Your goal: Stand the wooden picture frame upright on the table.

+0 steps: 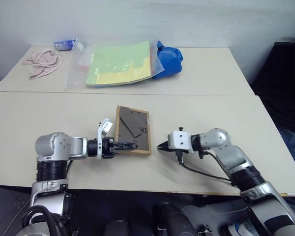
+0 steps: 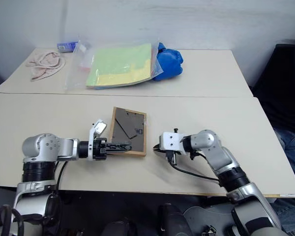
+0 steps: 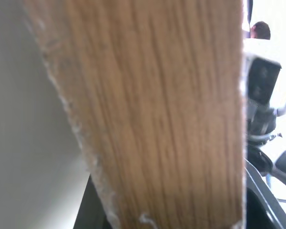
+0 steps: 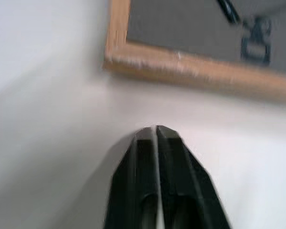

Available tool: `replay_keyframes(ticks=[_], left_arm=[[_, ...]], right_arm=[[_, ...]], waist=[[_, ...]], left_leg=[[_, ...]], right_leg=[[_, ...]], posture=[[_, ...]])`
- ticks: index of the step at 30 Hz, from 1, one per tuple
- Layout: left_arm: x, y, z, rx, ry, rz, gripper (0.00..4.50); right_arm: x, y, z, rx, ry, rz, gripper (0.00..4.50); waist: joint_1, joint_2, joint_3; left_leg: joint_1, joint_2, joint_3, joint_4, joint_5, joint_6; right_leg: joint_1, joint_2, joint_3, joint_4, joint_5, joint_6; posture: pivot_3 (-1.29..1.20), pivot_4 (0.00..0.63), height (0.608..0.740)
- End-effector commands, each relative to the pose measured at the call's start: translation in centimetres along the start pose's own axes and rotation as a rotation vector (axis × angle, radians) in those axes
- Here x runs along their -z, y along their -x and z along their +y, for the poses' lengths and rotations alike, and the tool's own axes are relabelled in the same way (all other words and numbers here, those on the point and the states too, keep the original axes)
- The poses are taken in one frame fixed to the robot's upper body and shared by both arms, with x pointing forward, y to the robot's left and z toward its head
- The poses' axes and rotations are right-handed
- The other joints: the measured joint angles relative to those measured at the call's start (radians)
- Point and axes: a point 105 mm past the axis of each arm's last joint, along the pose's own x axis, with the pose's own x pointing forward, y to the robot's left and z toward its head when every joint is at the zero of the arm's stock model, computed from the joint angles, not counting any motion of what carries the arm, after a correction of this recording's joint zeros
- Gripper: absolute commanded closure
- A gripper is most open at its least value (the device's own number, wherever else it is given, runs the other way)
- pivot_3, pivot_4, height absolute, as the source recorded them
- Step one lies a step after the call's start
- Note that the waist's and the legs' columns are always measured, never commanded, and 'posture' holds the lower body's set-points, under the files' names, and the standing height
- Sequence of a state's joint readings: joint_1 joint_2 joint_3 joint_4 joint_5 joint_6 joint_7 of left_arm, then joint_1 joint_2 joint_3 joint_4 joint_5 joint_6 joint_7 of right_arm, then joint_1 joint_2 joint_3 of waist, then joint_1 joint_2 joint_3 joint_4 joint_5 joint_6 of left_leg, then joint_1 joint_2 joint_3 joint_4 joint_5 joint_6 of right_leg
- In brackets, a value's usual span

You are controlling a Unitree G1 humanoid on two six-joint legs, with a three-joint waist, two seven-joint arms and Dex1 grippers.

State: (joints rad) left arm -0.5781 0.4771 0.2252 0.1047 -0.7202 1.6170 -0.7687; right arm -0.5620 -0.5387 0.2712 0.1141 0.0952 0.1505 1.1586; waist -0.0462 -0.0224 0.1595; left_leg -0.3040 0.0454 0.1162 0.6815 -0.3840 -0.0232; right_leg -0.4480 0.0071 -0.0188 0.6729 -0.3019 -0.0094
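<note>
On near half of large cream-beige table [image 1: 49, 118], small light-wood picture frame [image 1: 132, 130] w/ dark grey backing up, tilted, easel stand folded out. Left gripper [image 1: 129, 145] clamped on frame's near-left corner. Right gripper [image 4: 156, 131] low over tabletop just beside frame's right edge, apart from it, fingertips pressed together, holding nothing.

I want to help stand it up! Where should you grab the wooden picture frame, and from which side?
Probably by the light wood border at its near left corner, coming in from the robot's left. The wooden picture frame lies back-up on the table, and that edge is thin enough to pinch. The left gripper is already there. Avoid the grey easel stand; it needs to fold out.
</note>
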Motion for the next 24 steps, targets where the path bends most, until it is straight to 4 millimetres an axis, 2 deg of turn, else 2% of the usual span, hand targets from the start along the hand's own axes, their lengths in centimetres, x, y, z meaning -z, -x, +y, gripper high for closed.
replay_keyframes(ticks=[1,4,7,10,14,17,20,24], left_arm=[[-0.8,0.3,-3.2,0.110,-0.141,-0.020,3.16],[-0.9,0.3,-3.9,0.103,-0.231,-0.015,3.16],[-1.2,0.2,-4.4,0.096,-0.311,-0.013,3.16],[-1.1,0.1,-4.7,0.093,-0.375,0.006,3.16],[-0.8,0.0,-5.1,0.114,-0.411,0.025,3.16],[-0.6,0.0,-4.8,0.094,-0.432,0.039,3.16],[-0.5,-0.2,-3.9,0.050,-0.423,0.048,3.16],[-0.7,0.0,-3.5,0.044,-0.413,0.039,3.16]], right_arm=[[-6.5,1.9,-1.8,0.015,-0.136,-0.215,3.01],[-8.8,2.0,-2.2,-0.017,-0.211,-0.264,2.10],[-11.1,1.1,-2.9,-0.050,-0.282,-0.308,0.98],[-11.8,-0.1,-3.7,-0.055,-0.315,-0.304,0.00],[-11.8,-1.3,-4.1,-0.057,-0.336,-0.275,0.00],[-12.7,-1.4,-2.9,-0.147,-0.295,-0.290,0.00],[-14.8,-0.3,-1.0,-0.278,-0.297,-0.367,0.00],[-14.6,1.0,-1.1,-0.236,-0.283,-0.353,0.00]], waist=[[-0.002,0.000,0.002],[-0.008,0.000,0.002],[-0.010,0.000,0.002],[-0.008,0.000,0.003],[-0.008,-0.001,0.003],[-0.009,-0.001,0.003],[-0.010,0.000,0.003],[-0.009,-0.001,0.003]], left_leg=[[0.000,0.000,0.000,0.000,0.000,0.000],[0.000,0.000,0.000,0.000,0.001,-0.002],[0.000,0.000,-0.001,-0.002,0.001,-0.003],[0.000,0.000,-0.001,-0.002,0.001,-0.003],[-0.005,0.000,-0.002,-0.002,0.001,-0.002],[-0.017,0.000,-0.002,0.001,0.002,-0.001],[-0.017,0.000,-0.002,0.001,0.002,-0.001],[-0.017,0.000,-0.002,0.001,0.002,-0.001]], right_leg=[[0.000,0.000,0.000,0.000,0.000,0.000],[-0.001,0.000,0.000,0.001,0.000,0.000],[-0.001,0.000,-0.001,0.001,-0.001,-0.001],[-0.001,0.000,-0.001,0.001,-0.001,-0.001],[-0.005,0.000,-0.001,-0.001,-0.001,-0.001],[-0.016,0.000,-0.001,0.002,0.000,0.000],[-0.017,0.000,-0.001,0.002,0.000,0.000],[-0.017,0.000,-0.001,0.002,0.000,0.000]], posture=[[0.00,0.150,0.740],[0.00,0.150,0.740],[0.00,0.150,0.740],[0.00,0.150,0.740],[0.00,0.150,0.740],[0.00,0.150,0.740],[0.00,0.150,0.740],[0.00,0.150,0.740]])
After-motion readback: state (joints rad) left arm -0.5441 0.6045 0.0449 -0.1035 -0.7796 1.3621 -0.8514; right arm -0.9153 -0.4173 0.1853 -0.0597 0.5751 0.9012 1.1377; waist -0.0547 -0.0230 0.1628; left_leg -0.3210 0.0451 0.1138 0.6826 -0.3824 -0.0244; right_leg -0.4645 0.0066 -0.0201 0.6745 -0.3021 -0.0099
